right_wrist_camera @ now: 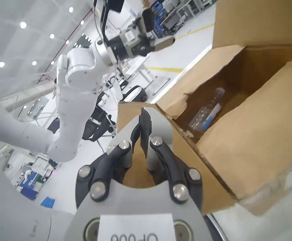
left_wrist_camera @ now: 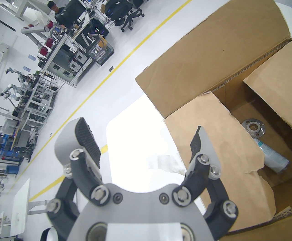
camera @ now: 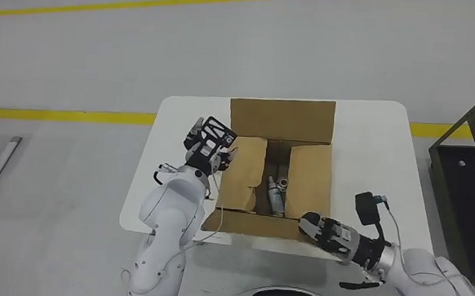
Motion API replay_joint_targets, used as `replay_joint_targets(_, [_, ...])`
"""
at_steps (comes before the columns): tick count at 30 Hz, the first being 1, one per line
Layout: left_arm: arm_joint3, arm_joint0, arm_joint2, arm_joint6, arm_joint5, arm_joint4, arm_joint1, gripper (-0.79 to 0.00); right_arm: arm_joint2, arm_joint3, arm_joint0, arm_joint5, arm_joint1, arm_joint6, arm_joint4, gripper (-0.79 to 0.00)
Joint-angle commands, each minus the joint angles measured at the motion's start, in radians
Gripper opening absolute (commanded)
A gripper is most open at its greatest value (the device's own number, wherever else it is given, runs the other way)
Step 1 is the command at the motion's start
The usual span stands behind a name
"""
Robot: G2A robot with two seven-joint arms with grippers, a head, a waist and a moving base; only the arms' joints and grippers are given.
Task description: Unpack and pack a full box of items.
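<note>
As the box (camera: 282, 118) stands at the middle of the worktop (camera: 369, 131) with its side flaps tilted inward, its inside lies only partly open to the top view. A bottle (camera: 275, 196) lies on the box floor, and a metal flange (camera: 283, 182) sits just beside the bottle's far end (the left wrist view shows the flange (left_wrist_camera: 253, 127) flat, hole upward).

The right gripper (right_wrist_camera: 144, 114) is at the near right corner of the box, toward the near edge of the worktop. Its jaws are pressed together on the near flap (right_wrist_camera: 124, 111), and cardboard shows between the finger links behind the pads. Past that torn flap edge the right wrist view looks down at the bottle (right_wrist_camera: 207, 111), which is clear with a blue label.

The left gripper (left_wrist_camera: 141, 130) hangs over the bare worktop at the box's left side, toward the left edge. Its jaws are spread wide with nothing between them. One of its fingers (left_wrist_camera: 199, 146) is near the outer face of the left flap (left_wrist_camera: 216, 146), though contact cannot be told. The left flap stands tilted inward over the box.
</note>
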Motion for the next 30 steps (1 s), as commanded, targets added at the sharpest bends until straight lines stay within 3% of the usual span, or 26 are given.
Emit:
replay_joint_targets(1, [0.003, 0.000, 0.003, -0.015, 0.008, -0.016, -0.001, 0.000, 0.004, 0.002, -0.010, -0.021, 0.006, 0.048, 0.007, -0.785])
replay_joint_targets(6, [0.011, -0.008, 0.012, -0.049, 0.005, -0.062, -0.003, 0.000, 0.021, 0.006, -0.018, -0.036, 0.017, 0.098, -0.034, -0.785])
replay_joint_targets(19, [0.082, -0.051, 0.117, -0.132, -0.096, -0.152, -0.009, 0.000, 0.071, -0.019, -0.045, -0.058, 0.036, 0.070, -0.187, -0.785])
replay_joint_targets(30, [0.137, -0.086, 0.196, -0.189, -0.162, -0.137, -0.010, 0.000, 0.292, -0.060, -0.090, 0.104, 0.044, -0.160, -0.307, -0.785])
